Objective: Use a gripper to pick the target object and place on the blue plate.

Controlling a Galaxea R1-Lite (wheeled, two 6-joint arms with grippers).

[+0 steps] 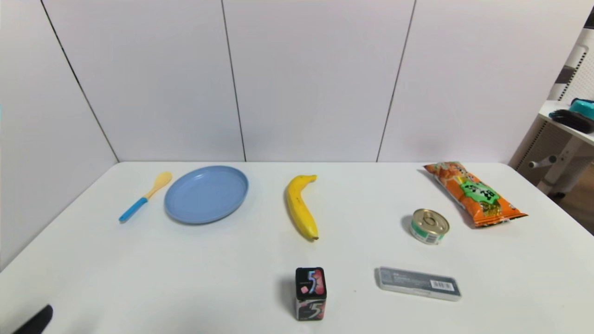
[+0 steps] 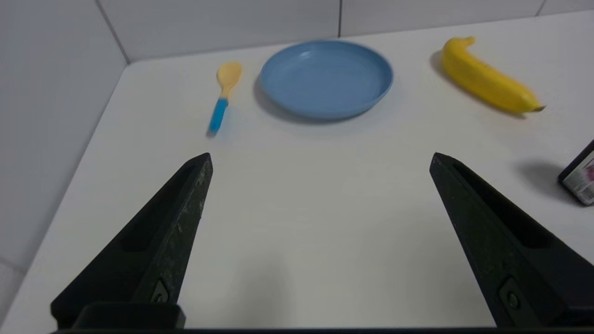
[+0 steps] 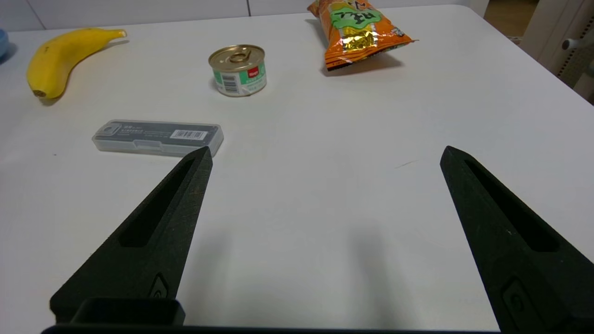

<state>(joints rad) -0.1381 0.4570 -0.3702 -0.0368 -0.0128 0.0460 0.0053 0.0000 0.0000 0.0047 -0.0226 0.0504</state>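
Observation:
The small black box with the "5" (image 1: 310, 293) stands upright near the table's front edge, at the middle; only its edge (image 2: 580, 176) shows in the left wrist view. The blue plate (image 1: 206, 193) (image 2: 326, 76) lies empty at the back left. My left gripper (image 2: 320, 157) hovers open over bare table near the front left corner, well short of the plate; just a dark tip (image 1: 35, 321) of it shows in the head view. My right gripper (image 3: 326, 153) is open over bare table at the front right, nothing between its fingers.
A yellow spoon with a blue handle (image 1: 145, 196) lies left of the plate. A banana (image 1: 300, 205) lies mid-table. A round metal can (image 1: 429, 226), an orange snack bag (image 1: 474, 192) and a flat grey barcode case (image 1: 417, 283) occupy the right side.

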